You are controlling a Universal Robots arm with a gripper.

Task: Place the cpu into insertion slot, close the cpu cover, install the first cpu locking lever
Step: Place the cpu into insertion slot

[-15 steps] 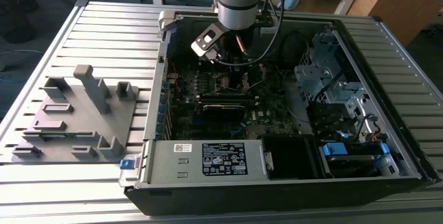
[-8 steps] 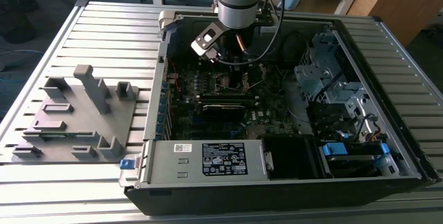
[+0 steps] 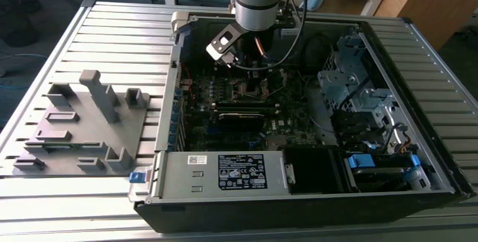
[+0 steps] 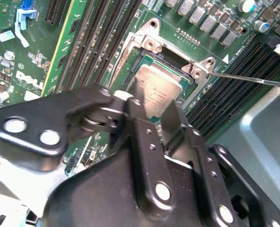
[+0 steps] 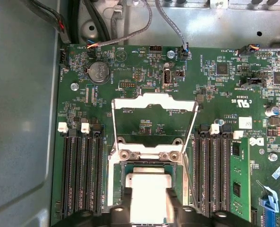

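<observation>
Clamping gripper (image 5: 149, 210): closing on the cpu (image 5: 149, 187), one finger each side.
cpu: lying in the socket (image 5: 149, 154).
cpu cover (image 5: 154, 100): swung open, just beyond the socket.

Ribbed metal table (image 3: 120, 35): open computer case (image 3: 299, 215) on exterior view's right, grey fixture plate (image 3: 75, 141) just beside, left.

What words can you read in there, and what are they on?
"DELL", on the green board.
Label on the silver box: too small.
Other white print on the green board: too small.
Markings on the cpu: too faint.
</observation>
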